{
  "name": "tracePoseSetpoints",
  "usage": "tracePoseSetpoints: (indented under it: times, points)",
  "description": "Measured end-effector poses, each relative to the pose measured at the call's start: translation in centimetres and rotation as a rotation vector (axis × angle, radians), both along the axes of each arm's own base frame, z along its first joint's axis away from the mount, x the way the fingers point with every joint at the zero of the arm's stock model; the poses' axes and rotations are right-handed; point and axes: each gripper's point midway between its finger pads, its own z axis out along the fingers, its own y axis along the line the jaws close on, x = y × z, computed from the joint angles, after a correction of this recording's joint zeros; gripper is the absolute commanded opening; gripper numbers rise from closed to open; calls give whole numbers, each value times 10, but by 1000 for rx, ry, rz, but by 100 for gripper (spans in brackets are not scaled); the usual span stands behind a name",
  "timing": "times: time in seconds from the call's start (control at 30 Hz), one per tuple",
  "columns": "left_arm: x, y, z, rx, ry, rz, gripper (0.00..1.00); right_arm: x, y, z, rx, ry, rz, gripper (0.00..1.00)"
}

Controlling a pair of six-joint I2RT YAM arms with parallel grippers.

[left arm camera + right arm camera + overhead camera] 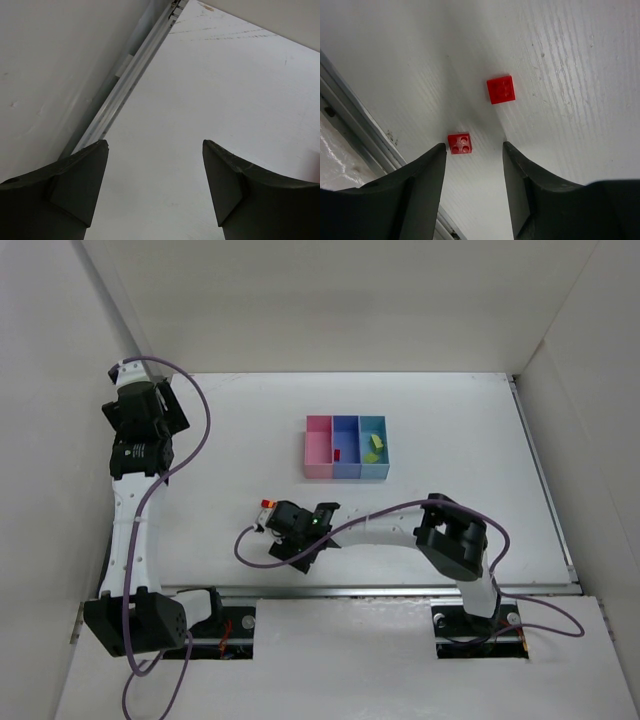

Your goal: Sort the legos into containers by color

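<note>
**A:** Entry: readable text, labels, brands, numbers, signs. Count?

**B:** Nil. Nothing can be read in any of the three views.

**A:** Closest candidate?

**B:** One pale mark on a black link of the left arm (135, 450), seen from the top camera. It is too small to make out.

**A:** Studs of the nearer red brick (459, 143) and the farther red brick (500, 90)?

**B:** Blurred. Whether they carry lettering cannot be told.
</note>
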Motion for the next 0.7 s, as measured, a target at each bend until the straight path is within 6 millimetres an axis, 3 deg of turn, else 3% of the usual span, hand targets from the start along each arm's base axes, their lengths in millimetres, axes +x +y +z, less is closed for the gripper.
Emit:
tracePoseSetpoints:
  times: [0.47,0.7]
  points:
    - [0,1,-1,6,5,0,74,3,3,0,2,-19,-10,37]
    - [0,2,-1,10,6,6,75,4,4,0,9,-18,-33,15]
